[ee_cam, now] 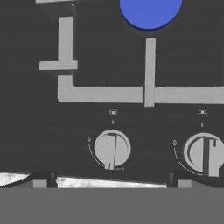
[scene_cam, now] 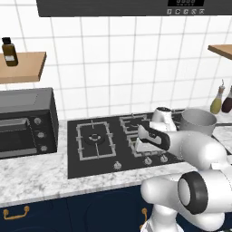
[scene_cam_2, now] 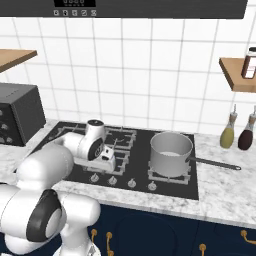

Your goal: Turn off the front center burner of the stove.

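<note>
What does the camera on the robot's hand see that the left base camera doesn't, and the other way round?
The hand view alone shows the bright blue disc of the lit front center burner, and the pointer marks on two knobs.

The left base view alone shows the toaster oven, a pot, bottles, a shelf and the white arm.

Both show the stove with its grey grates and silver knobs.
</note>
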